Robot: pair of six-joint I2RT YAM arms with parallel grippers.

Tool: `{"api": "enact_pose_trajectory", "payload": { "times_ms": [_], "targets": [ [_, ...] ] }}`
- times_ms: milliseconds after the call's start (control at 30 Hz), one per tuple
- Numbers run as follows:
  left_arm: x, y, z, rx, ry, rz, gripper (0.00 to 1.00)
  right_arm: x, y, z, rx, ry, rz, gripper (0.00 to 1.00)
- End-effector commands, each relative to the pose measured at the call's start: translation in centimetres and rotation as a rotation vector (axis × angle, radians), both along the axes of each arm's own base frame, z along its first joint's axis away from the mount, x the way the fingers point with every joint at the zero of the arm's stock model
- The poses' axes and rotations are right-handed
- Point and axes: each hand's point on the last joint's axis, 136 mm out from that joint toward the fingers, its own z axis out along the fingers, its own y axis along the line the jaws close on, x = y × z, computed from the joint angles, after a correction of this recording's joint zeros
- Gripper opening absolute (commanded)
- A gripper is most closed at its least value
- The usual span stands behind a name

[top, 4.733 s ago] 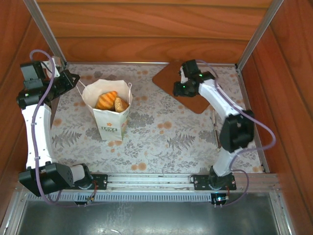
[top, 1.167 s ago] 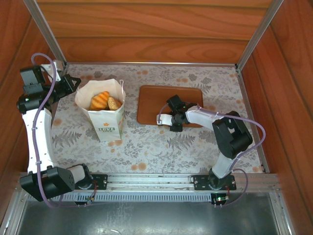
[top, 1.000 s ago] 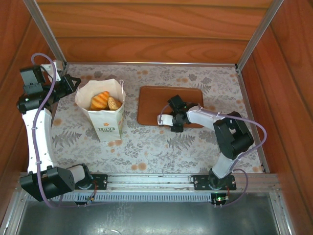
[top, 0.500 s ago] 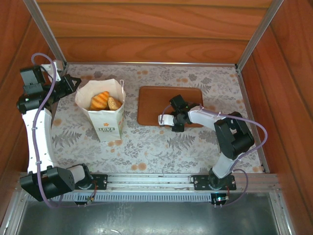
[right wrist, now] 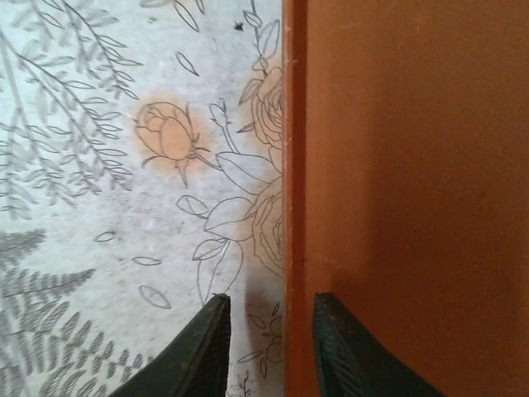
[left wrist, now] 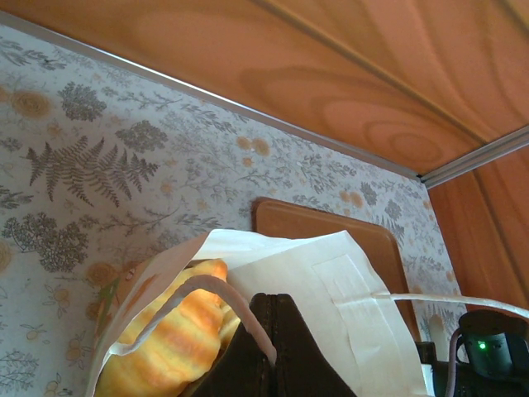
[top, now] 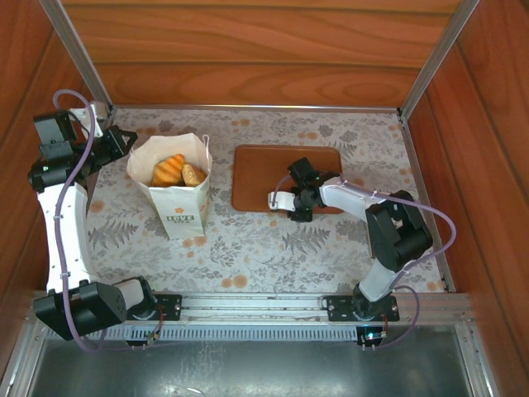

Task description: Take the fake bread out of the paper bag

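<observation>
The white paper bag [top: 186, 207] stands upright on the left of the table, mouth open. Golden-brown fake bread [top: 172, 169] lies inside it; a ridged roll [left wrist: 165, 339] shows under the rim in the left wrist view. My left gripper [top: 124, 142] is at the bag's left rim, shut [left wrist: 277, 302] on the bag's white string handle [left wrist: 207, 289]. My right gripper [top: 299, 212] points down at the near edge of the brown tray [top: 256, 174]. It is open [right wrist: 269, 306], one finger over the tablecloth and one over the tray [right wrist: 413, 165], with the rim between them.
The flat brown tray lies right of the bag in mid-table, and its far corner [left wrist: 322, 223] shows behind the bag [left wrist: 331, 281]. Wooden walls close in the back and both sides. Flowered tablecloth [top: 248, 248] lies bare in front of bag and tray.
The right gripper's jaws have parted and let go of the tray's near edge. Before that it dragged the tray from the back right to mid-table. Left arm and bag are still.
</observation>
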Motion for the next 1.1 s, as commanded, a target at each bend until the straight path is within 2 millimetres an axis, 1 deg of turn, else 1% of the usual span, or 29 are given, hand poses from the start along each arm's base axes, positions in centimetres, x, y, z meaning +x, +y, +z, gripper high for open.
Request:
{"api": "enact_pose_trajectory", "payload": {
  "times_ms": [0,33,67,133,167,200,233,267,300,367,433,500,533,567,600,667,733,767,867,900,933,1067],
  "targets": [
    [-0.1,-0.2,1.2,0.003,-0.042,-0.029,0.0,-1.5,0.6,2.2,0.058,0.095,-0.019,0.36],
    [-0.1,-0.2,1.2,0.002,-0.043,-0.03,0.04,-1.5,0.9,3.8,0.092,0.085,-0.041,0.37],
    [-0.2,-0.3,1.4,-0.001,-0.047,-0.035,0.06,-1.5,1.1,4.8,0.108,0.085,-0.068,0.37],
    [-0.3,-0.4,1.6,-0.003,-0.051,-0.038,0.09,-1.2,2.0,7.4,0.187,0.081,-0.145,0.39],
    [-0.5,-0.5,1.6,-0.006,-0.052,-0.042,0.11,-0.1,2.6,9.0,0.246,0.047,-0.22,0.4],
    [-0.5,-0.4,1.6,-0.01,-0.049,-0.042,0.12,1.5,3.3,10.8,0.306,0.007,-0.336,0.41],
    [-0.5,-0.4,1.6,-0.017,-0.047,-0.043,0.12,2.6,3.7,12.4,0.358,-0.003,-0.437,0.43],
    [-0.5,-0.4,1.7,-0.03,-0.043,-0.046,0.12,3.2,4.1,14.2,0.41,0.017,-0.517,0.43],
    [-0.4,-0.5,1.6,-0.046,-0.036,-0.052,0.13,3.6,4.8,16.3,0.472,0.066,-0.606,0.43],
    [-0.3,-0.8,1.9,-0.077,-0.029,-0.072,0.13,4.1,6.2,19.8,0.583,0.179,-0.754,0.44],
    [-0.4,-1.0,2.0,-0.094,-0.027,-0.079,0.13,4.1,7.8,22.5,0.68,0.332,-0.864,0.45],
    [-0.5,-1.1,2.3,-0.103,-0.032,-0.088,0.16,3.7,9.7,25.1,0.77,0.512,-0.923,0.45],
    [-0.5,-1.2,2.4,-0.106,-0.035,-0.091,0.16,3.6,10.3,25.8,0.796,0.571,-0.939,0.45],
    [-0.6,-1.2,2.6,-0.107,-0.037,-0.093,0.16,3.5,11.2,27.2,0.836,0.667,-0.971,0.46],
    [-0.7,-1.2,2.7,-0.106,-0.041,-0.093,0.16,3.4,11.6,28.1,0.862,0.728,-0.995,0.48],
    [-0.8,-1.3,2.9,-0.103,-0.047,-0.092,0.16,3.0,12.8,30.1,0.918,0.858,-0.994,0.5],
    [-0.8,-1.3,3.2,-0.102,-0.052,-0.095,0.16,2.5,13.8,31.9,0.951,0.919,-0.971,0.5],
    [-0.9,-1.3,3.2,-0.102,-0.055,-0.097,0.16,2.2,14.3,32.5,0.961,0.923,-0.958,0.51],
    [-0.9,-1.4,3.4,-0.103,-0.058,-0.101,0.16,1.2,15.5,34.0,0.969,0.881,-0.92,0.55],
    [-0.9,-1.4,3.4,-0.105,-0.058,-0.1,0.16,1.1,15.6,34.6,0.973,0.854,-0.926,0.57],
    [-0.8,-1.4,3.4,-0.106,-0.056,-0.1,0.16,1.7,16.1,33.4,0.943,0.851,-0.959,0.58],
    [-0.9,-1.3,3.5,-0.104,-0.059,-0.096,0.16,2.5,17.4,32.4,0.905,0.843,-0.996,0.57]
  ]
}}
